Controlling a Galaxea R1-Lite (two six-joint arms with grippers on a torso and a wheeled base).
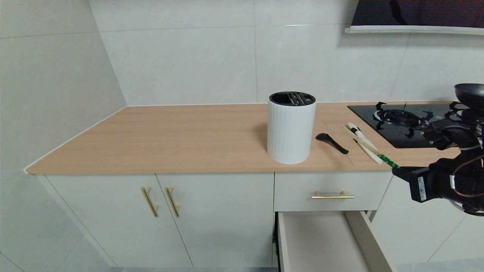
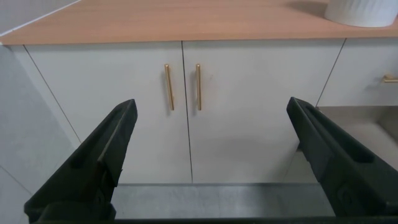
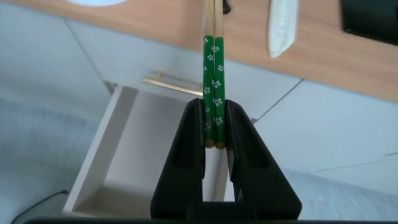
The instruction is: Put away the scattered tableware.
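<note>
I logged: chopsticks (image 3: 211,56) clamped in right gripper (image 3: 214,109), not yet stowed; black spoon (image 1: 331,142), white utensil (image 3: 281,25) left on counter (image 1: 189,136).

chopsticks (image 3: 211,81): far ends run out past the right wrist picture's edge; near ends partly covered between the right hand's (image 3: 215,134) fingers.
holder (image 2: 364,11): cut off just above its base by the left wrist picture's edge.
slots (image 1: 293,98): contents too small to tell (dark shapes, no more).
drawer (image 1: 321,241): front cut off by the head picture's lower edge.
pan (image 1: 470,93): cut by the right edge.
left hand (image 2: 211,107): finger roots cut off.
</note>
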